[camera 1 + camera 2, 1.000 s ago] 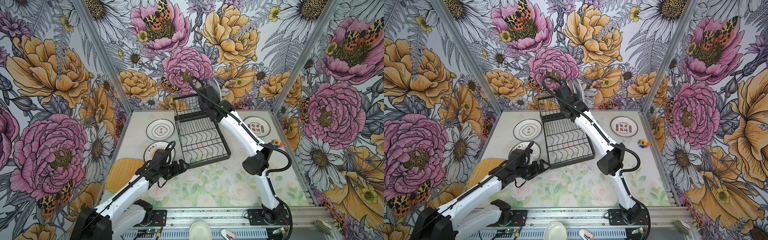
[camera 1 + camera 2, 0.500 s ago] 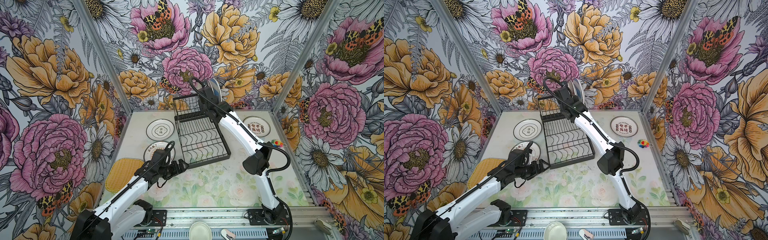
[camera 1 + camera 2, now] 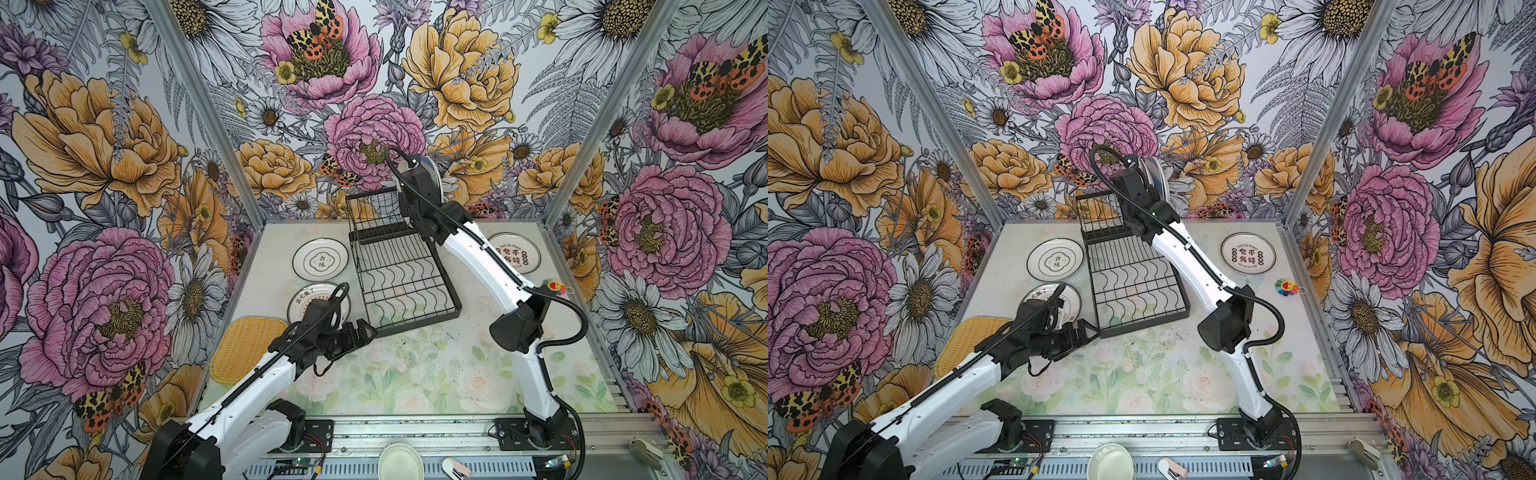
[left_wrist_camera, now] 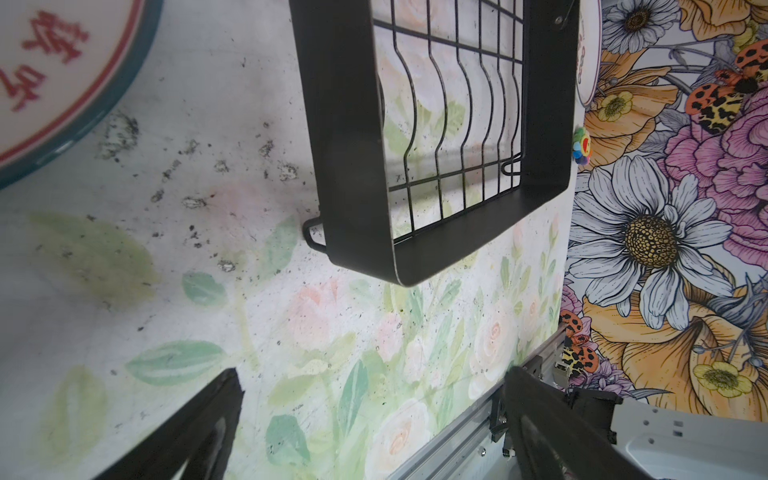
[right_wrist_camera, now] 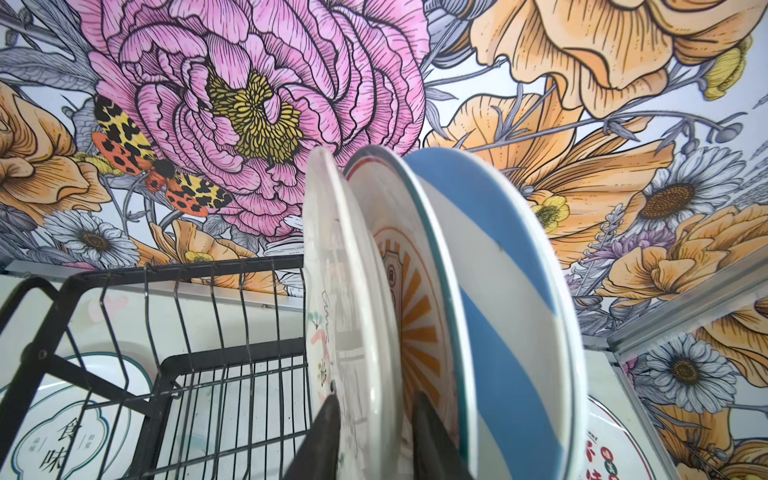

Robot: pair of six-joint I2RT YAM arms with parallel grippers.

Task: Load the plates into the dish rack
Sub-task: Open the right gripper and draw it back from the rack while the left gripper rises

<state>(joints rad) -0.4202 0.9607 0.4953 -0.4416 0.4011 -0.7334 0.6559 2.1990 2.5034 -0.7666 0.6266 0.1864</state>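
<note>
R pincer (image 5: 374,409) straddles white doodle plate (image 5: 332,291) upright in dish rack (image 3: 399,266), desk (image 3: 415,374) 12 o'clock; grip can't tell. L pincer (image 3: 368,332) spread, rack's 7 o'clock.

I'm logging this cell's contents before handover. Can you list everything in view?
dish rack: one, black wire, back middle of the table.
racked plates: three, upright on the upper tier: white doodle plate, orange sunburst plate, blue-white striped plate.
flat plates: three, white: black-character plate and teal-rimmed plate left of the rack, red-character plate right of it.
woven tray: one, yellow, front left.
toy: one, multicoloured, right of the rack.
bowl: one, pale, on the front rail.
left gripper: open, empty, by the rack's front corner.
right gripper: fingers on either side of the doodle plate's rim; grip unclear.
</note>
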